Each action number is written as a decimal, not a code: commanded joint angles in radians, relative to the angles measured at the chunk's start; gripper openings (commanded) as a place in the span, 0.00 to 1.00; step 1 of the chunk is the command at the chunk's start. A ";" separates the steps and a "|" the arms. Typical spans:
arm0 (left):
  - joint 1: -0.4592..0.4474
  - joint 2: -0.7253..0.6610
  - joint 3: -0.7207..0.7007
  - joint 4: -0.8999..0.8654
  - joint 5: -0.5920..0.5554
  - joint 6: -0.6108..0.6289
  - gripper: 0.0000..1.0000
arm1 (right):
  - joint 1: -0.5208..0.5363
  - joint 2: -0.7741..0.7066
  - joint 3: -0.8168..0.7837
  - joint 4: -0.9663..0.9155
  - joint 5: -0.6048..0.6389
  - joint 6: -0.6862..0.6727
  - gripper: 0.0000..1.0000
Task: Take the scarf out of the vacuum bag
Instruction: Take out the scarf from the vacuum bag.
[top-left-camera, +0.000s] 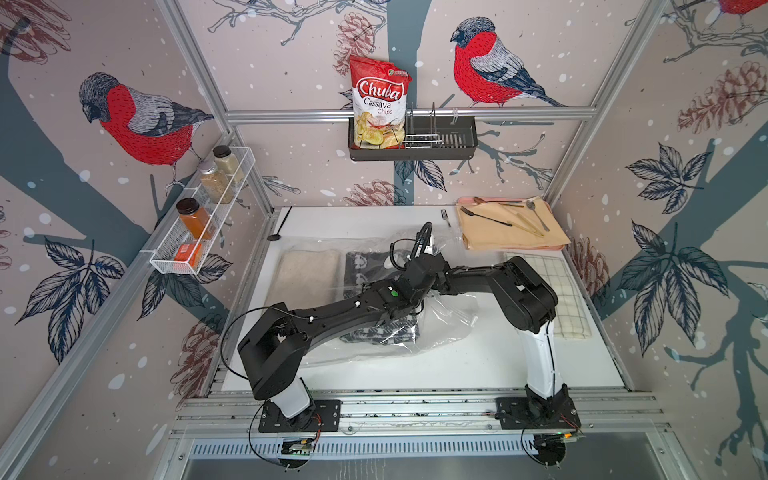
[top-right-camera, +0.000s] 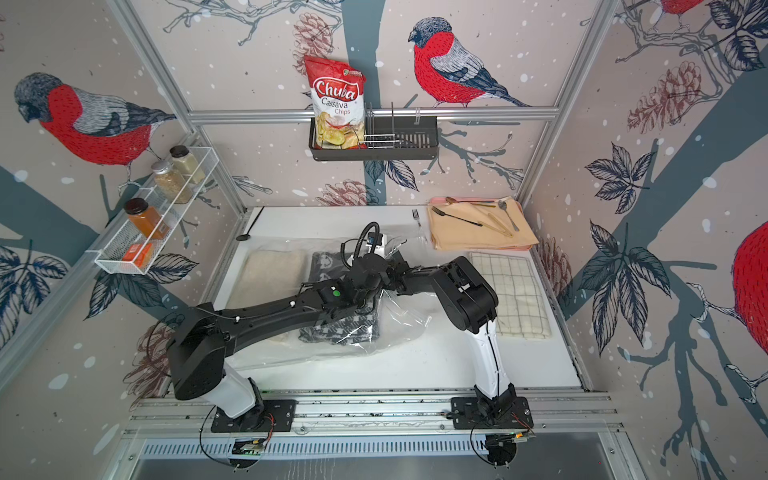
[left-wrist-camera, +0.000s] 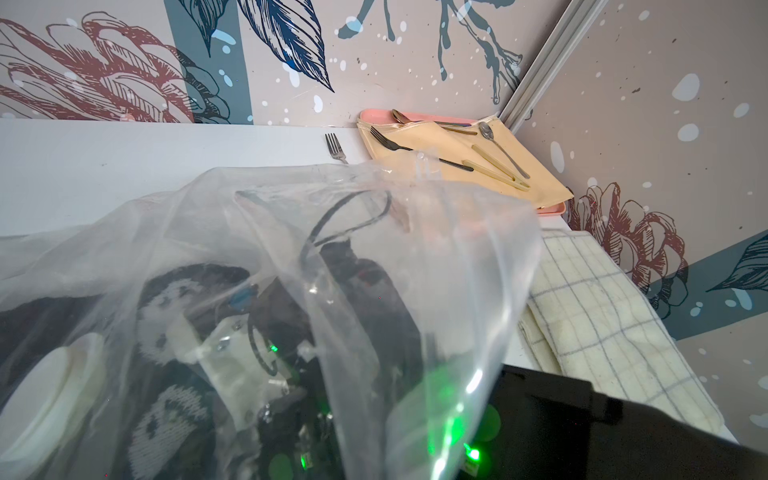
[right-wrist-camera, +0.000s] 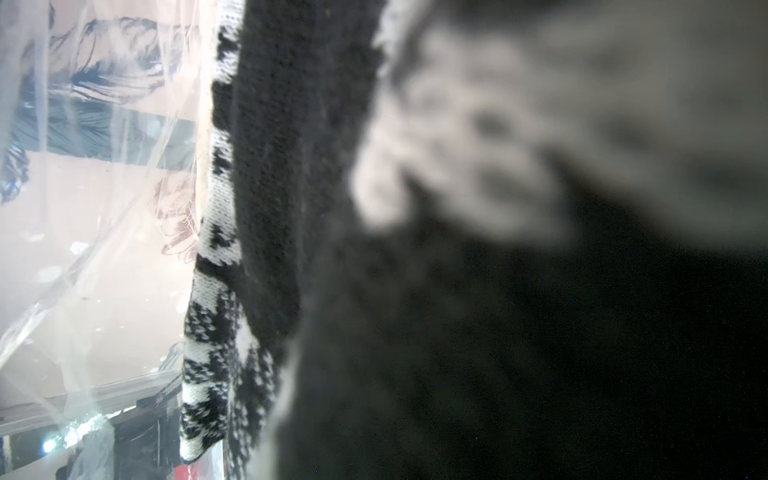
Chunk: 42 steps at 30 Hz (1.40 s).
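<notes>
On the counter (top-left-camera: 478, 365), the bag (top-left-camera: 451, 322) lies flat toward the left and billows up under the crossed arms, with the black-and-white scarf (top-left-camera: 384, 334) inside it, beside a beige cloth (top-left-camera: 307, 274). The left gripper (top-left-camera: 406, 309) is closed, pinching the bag's top film and holding it up like a tent in front of the left wrist camera. The right gripper (top-left-camera: 401, 266) reaches into the bag and is closed, as far as can be told on the scarf, whose knit fills the right wrist view in a blur.
</notes>
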 joint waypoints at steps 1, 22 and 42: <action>0.001 0.000 -0.003 0.021 0.006 -0.012 0.00 | -0.009 0.000 -0.016 -0.157 0.109 -0.041 0.00; 0.000 -0.003 0.003 0.011 -0.004 -0.001 0.00 | -0.050 -0.090 -0.122 -0.189 0.139 -0.082 0.00; 0.001 -0.001 0.012 0.010 -0.003 0.008 0.00 | -0.118 -0.186 -0.179 -0.195 0.138 -0.109 0.00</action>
